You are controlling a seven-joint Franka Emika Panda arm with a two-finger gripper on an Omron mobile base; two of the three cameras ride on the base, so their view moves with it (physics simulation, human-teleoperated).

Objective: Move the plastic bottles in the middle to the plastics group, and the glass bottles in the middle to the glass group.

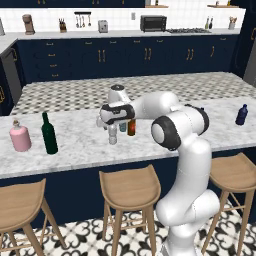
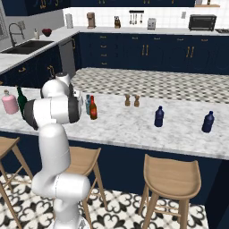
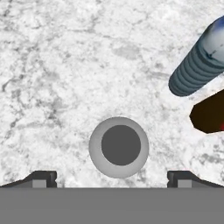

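Note:
My gripper [image 1: 112, 128] hangs open, pointing straight down over the clear greyish plastic bottle [image 1: 113, 138] in the middle of the marble counter [image 1: 75, 150]. In the hand view its dark grey round top [image 3: 119, 147] sits between and just ahead of my fingertips [image 3: 41, 179], untouched. Just beyond stand the teal-blue plastic bottle [image 1: 123, 127] [image 2: 88, 103] [image 3: 199, 65] and the amber glass bottle [image 1: 131, 128] [image 2: 93, 108] [image 3: 209, 114]. The green bottle [image 1: 48, 133] and pink bottle [image 1: 20, 137] of the glass group stand far left. Two navy bottles [image 2: 159, 116] [image 2: 208, 122] stand to the right.
Two small wooden shakers [image 2: 127, 100] stand behind the middle of the counter. Wooden stools [image 1: 129, 186] line the near side under the counter's edge. Bare marble lies between the middle bottles and each group.

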